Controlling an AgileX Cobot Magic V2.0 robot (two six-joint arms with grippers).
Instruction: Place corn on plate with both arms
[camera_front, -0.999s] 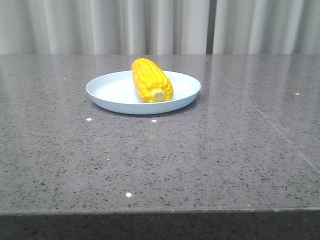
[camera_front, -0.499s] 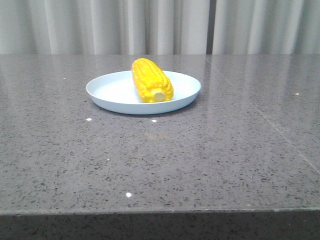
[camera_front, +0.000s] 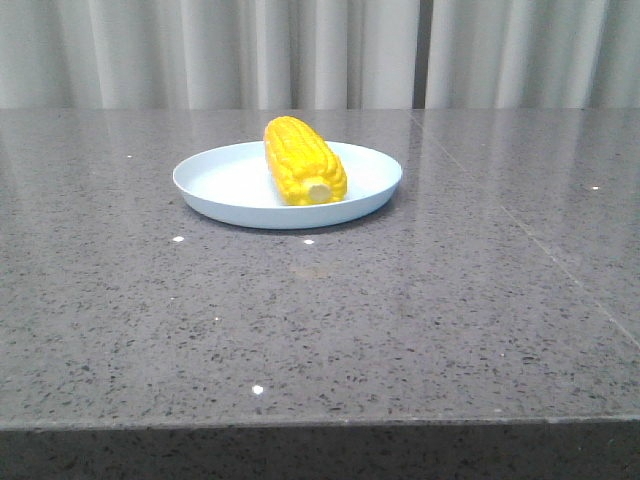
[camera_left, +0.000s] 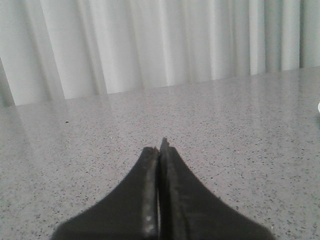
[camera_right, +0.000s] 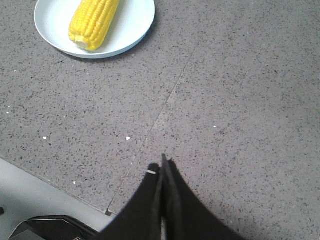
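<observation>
From my front camera I see neither arm; the corn covers part of the plate floor and far rim; its underside is hidden. On my left wrist feed the plate is only a pale sliver at the frame edge; the left gripper base is cut off. The right gripper base likewise; the plate's far rim is clipped there.

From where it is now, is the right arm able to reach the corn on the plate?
Probably yes. In the right wrist view, only bare table lies between the closed right end effector and the corn, which lies exposed on the plate. It would need to open first.
</observation>
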